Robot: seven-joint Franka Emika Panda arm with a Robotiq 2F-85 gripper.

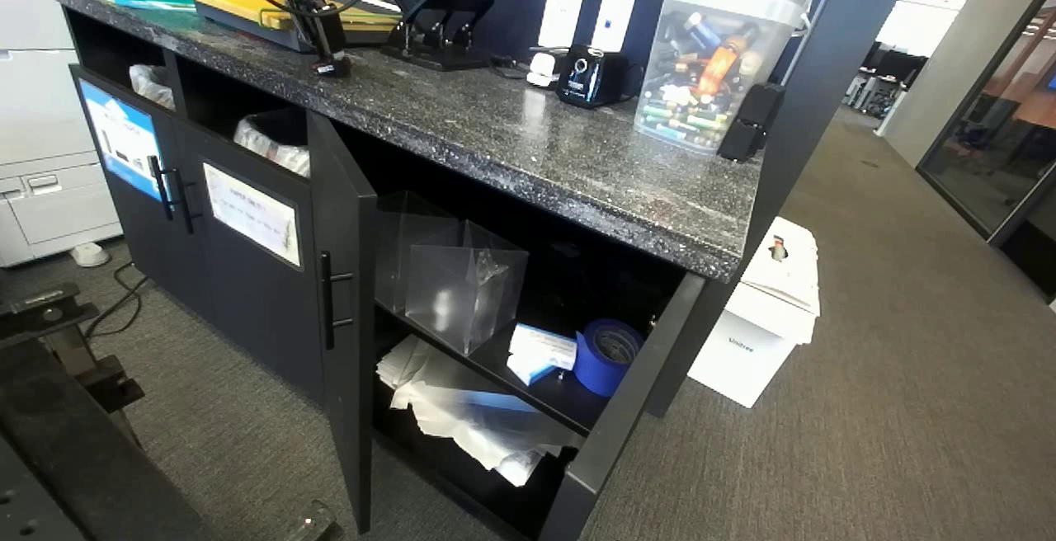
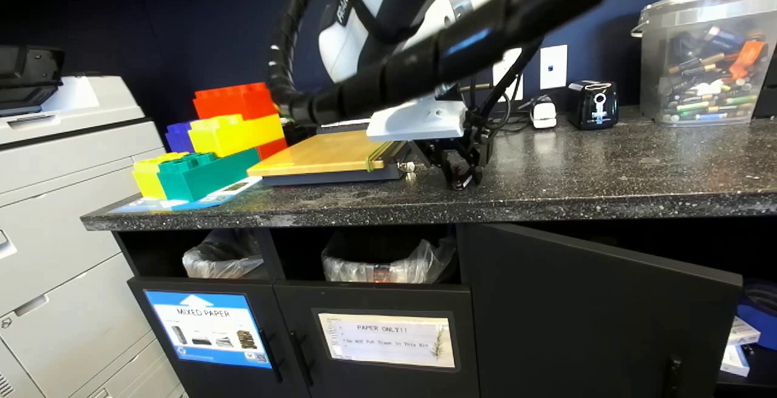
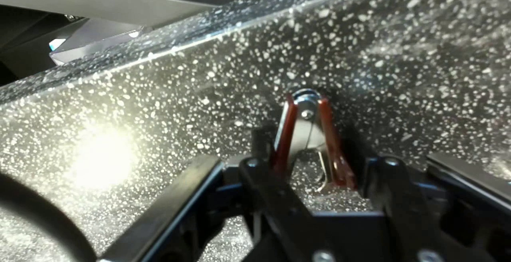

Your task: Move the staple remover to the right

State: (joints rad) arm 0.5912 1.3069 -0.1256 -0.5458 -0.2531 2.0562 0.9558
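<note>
The claw (image 3: 309,152) straddles a staple remover (image 3: 304,135), left of a tub (image 1: 734,2) on the tabletop (image 1: 462,116) in both exterior views.

One staple remover (image 3: 307,132), one gripper (image 3: 309,154) are showing. Two wall plates (image 1: 563,13), two door signs (image 2: 386,337), two clear liners (image 2: 209,263) are appearing. One bucket (image 1: 734,3), one blue tape roll (image 1: 596,364), one white carton (image 1: 747,359) are also showing. Toy bricks (image 2: 227,135) are overlapping, count unclear.

Reddish staple remover (image 3: 306,132) between 2 fingers (image 3: 263,186) of the gripper (image 3: 311,156), speckled countertop (image 3: 419,78) behind.
</note>
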